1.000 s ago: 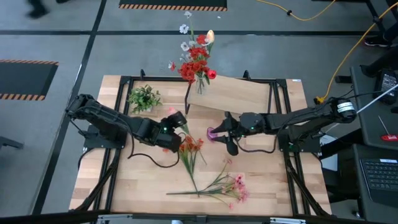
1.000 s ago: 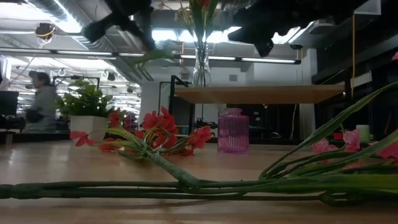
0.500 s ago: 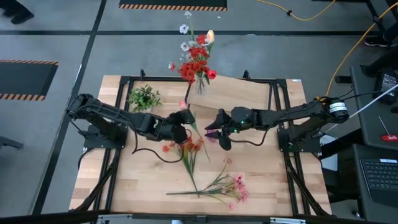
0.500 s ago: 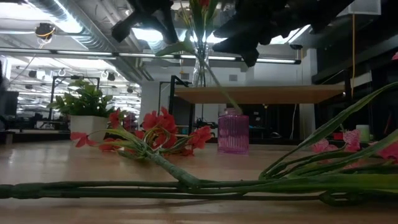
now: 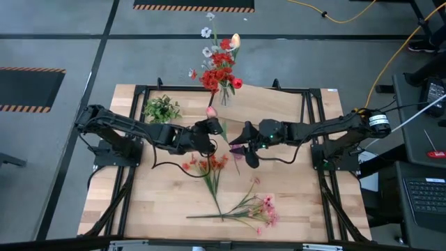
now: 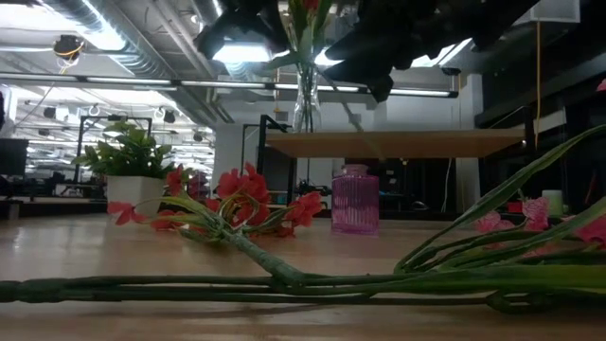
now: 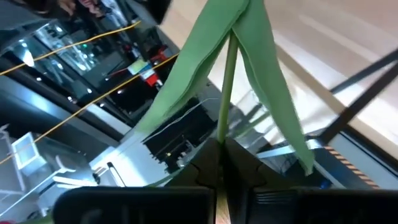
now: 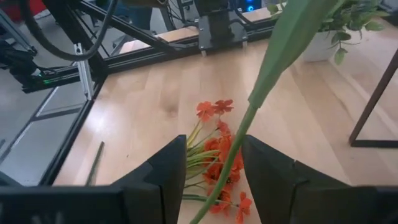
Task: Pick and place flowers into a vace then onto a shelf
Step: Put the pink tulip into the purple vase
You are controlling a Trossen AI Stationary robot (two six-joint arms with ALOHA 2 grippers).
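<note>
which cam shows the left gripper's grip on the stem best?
Left wrist view: the left gripper is shut on the green stem, seen close. High view shows that gripper small; low view only dark arm shapes overhead; right wrist view just the stem.

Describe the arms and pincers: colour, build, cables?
Both arms are black and slender, with jointed segments. The left pincer and right pincer each have two dark, blocky fingers. A black cable loops loosely under the left arm; small green lights glow near both wrists. The right arm has a silver-white joint band.
</note>
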